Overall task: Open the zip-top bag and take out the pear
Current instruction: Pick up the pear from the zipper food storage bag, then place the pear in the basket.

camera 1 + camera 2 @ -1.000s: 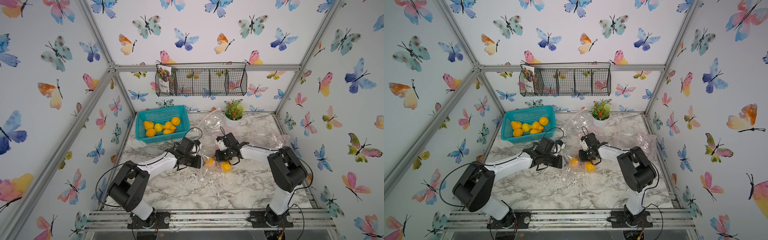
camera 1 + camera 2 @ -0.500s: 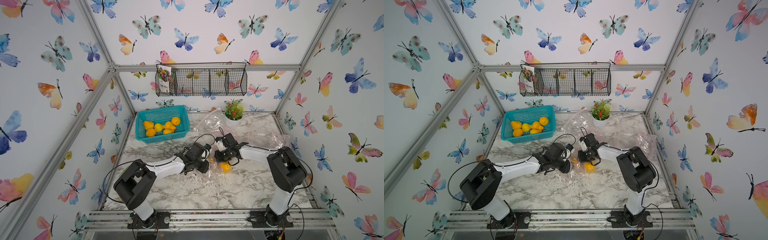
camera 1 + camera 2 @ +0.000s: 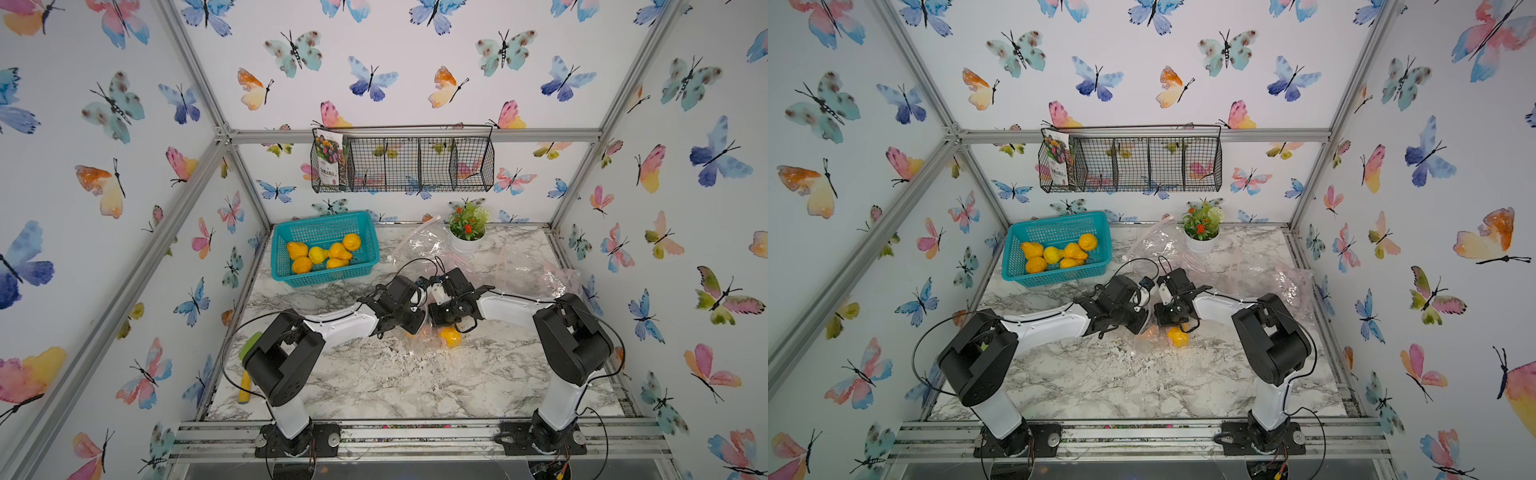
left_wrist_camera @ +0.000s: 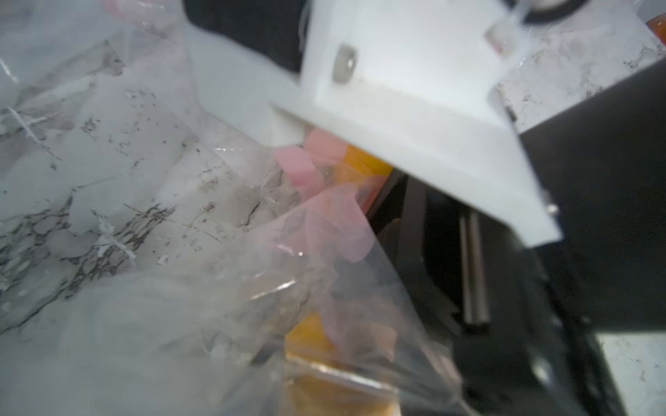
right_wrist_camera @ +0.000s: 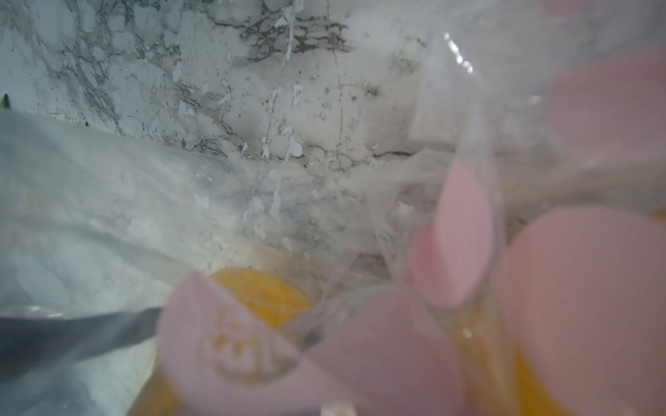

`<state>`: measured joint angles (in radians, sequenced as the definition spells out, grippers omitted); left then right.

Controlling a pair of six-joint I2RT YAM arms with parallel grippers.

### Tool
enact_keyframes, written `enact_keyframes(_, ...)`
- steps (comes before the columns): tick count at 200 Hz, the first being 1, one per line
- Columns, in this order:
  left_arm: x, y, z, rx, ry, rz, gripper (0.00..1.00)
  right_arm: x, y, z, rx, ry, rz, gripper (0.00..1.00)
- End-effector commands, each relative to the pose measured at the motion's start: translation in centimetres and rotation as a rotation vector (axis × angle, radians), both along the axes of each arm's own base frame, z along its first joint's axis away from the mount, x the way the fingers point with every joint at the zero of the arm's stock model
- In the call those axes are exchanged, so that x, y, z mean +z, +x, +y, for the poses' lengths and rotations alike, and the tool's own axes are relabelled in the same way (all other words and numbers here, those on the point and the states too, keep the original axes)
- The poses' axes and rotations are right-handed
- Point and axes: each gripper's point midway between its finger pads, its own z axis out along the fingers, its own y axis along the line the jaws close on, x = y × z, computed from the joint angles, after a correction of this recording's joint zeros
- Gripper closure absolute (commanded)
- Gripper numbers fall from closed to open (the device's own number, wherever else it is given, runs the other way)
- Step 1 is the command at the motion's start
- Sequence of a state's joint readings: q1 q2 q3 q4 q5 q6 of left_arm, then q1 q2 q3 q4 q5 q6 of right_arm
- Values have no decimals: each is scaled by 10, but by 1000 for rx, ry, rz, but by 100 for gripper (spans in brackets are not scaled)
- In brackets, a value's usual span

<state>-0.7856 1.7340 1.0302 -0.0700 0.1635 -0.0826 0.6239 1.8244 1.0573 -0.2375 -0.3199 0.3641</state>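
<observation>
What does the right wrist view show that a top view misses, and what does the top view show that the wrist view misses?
Only the right wrist view: the pink printing on the zip-top bag up close, with a blurred logo-like mark.

Only a top view: the left arm and the right arm meeting at the bag, the teal basket holding yellow fruit, the potted plant and the wire rack.

Both: the clear bag, the yellow pear, and the marble table.

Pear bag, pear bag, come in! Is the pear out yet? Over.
Left tool and right tool meet at bag mouth, grips unclear. Pear shows through plastic, not out. Spare bags lie behind, not blocking.
</observation>
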Motion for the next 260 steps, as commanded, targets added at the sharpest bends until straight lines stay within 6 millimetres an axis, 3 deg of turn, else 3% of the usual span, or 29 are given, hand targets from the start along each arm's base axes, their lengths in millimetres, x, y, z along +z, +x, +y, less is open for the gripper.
enact_keyframes(1,-24,-4,3,5,48,60,49,-2,-16,-1,29,-16,31,79)
enact_keyframes(26,-40,-5,11,26,97,87,54,-3,-15,-4,22,-32,29,79)
enact_keyframes(54,-37,-8,19,49,91,75,68,-5,-9,-18,-33,-106,7,82)
enact_keyframes(106,-6,-9,55,136,-7,57,81,-3,6,-48,-148,-229,-58,88)
enact_keyframes(160,24,-16,97,215,-77,50,83,-11,10,-69,-176,-295,-43,90)
enact_keyframes(194,40,-14,136,341,-65,34,84,-10,11,-76,-183,-303,-44,90)
enact_keyframes(222,65,-1,171,464,-101,21,87,-6,11,-73,-174,-291,-38,90)
enact_keyframes(260,123,30,202,538,-180,-77,87,3,11,-64,-153,-249,-28,86)
